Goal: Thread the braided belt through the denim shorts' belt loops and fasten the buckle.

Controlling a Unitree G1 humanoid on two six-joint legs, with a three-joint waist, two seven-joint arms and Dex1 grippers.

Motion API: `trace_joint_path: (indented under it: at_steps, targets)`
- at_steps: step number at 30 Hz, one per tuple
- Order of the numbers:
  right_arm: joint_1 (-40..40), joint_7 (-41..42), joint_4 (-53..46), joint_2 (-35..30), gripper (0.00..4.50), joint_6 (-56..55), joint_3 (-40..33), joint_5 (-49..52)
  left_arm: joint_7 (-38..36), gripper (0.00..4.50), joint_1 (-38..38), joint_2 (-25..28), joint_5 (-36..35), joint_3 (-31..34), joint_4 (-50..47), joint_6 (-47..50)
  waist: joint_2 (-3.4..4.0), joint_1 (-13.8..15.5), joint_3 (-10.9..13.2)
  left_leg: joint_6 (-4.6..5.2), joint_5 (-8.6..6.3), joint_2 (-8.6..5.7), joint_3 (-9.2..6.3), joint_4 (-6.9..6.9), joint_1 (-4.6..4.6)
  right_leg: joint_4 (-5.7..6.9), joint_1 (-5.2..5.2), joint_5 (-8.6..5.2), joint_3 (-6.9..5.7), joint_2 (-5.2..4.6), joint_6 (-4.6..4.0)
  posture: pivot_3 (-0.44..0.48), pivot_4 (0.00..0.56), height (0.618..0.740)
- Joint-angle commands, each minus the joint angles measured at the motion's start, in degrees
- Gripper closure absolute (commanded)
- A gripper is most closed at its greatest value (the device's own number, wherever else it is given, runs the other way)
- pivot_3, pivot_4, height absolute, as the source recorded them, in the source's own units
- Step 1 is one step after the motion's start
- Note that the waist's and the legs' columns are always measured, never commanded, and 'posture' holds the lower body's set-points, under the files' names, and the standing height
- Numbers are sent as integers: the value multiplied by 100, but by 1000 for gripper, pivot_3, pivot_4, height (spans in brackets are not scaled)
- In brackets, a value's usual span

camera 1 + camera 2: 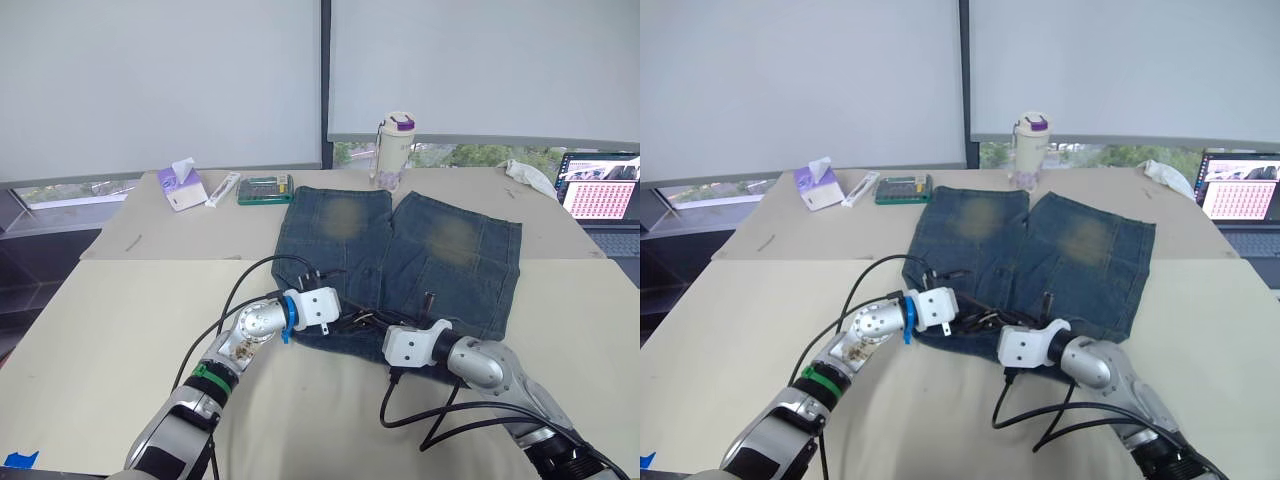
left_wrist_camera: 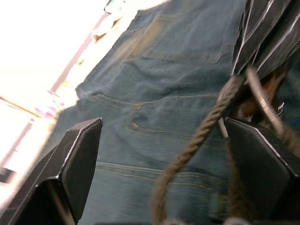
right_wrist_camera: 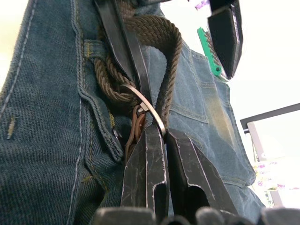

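Belt work at the shorts' waistband

The right claw is clenched on the buckle; the left claw is released around the belt. The shorts lie on the surface, legs pointing away.

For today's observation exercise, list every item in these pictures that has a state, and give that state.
Dark blue denim shorts: lying flat on the table, legs pointing away.
Brown braided belt: looped at the waistband.
Silver metal buckle: at the right gripper's fingertips.
Left gripper: open.
Right gripper: shut on the buckle.
Laptop: screen on.
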Motion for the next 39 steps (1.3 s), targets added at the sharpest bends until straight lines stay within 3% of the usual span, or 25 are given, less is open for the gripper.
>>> trace_joint_path:
  at_steps: [1, 12, 20, 26, 32, 38, 39]
  targets:
    - [-73, -25, -31, 49, 4500, 187, -157, 124, -943, 33, 139, -185, -685, -106, -118, 247, 0, -3, 0, 0, 0, 0, 0, 0, 0, 0, 0, 0, 0, 1, 0, 0, 150, 740]
    - [-21, 100, -119, 1, 4500, 268, -189, 281, -1498, 33, 121, -188, -1417, 517, -91, 1066, -2, -22, 1, 0, 0, -1, -2, 1, -2, -1, 0, 0, -1, 1, 0, 0, 150, 740]
    - [3, 154, -183, -46, 4500, 264, -181, 355, -1982, 33, 271, 147, -2212, 1199, -383, 1761, -2, -35, 1, 1, 0, 2, -4, 0, -1, -1, -2, 0, -1, 3, -1, 0, 150, 740]
    - [0, 211, -172, -66, 4500, 179, -145, 398, -2167, 33, 388, 342, -2336, 1378, -492, 1951, -2, -23, 1, 0, 0, 0, -9, 0, -1, -2, -2, 0, -1, 0, -1, 0, 150, 740]
    - [12, 273, -205, -97, 4500, 117, -146, 420, -1789, 1863, 209, 157, -2696, 1855, -522, 2296, -2, -26, 1, 0, 0, 1, -26, 0, -2, -2, -3, 1, -2, 2, -1, 0, 150, 740]
    - [48, 319, -223, -96, 4500, 148, -169, 490, -1571, 3913, 136, -21, -2631, 1909, -564, 2332, -2, -23, 1, -1, 0, -1, -32, 0, -3, -6, -2, 1, -2, 0, -1, 0, 150, 740]
    - [59, 321, -234, -91, 4138, 169, -181, 507, -1557, 4260, 150, -19, -2526, 1845, -559, 2250, -2, -25, 1, -1, 0, -1, -33, 0, -3, -6, -2, 1, -2, 0, -1, 0, 150, 740]
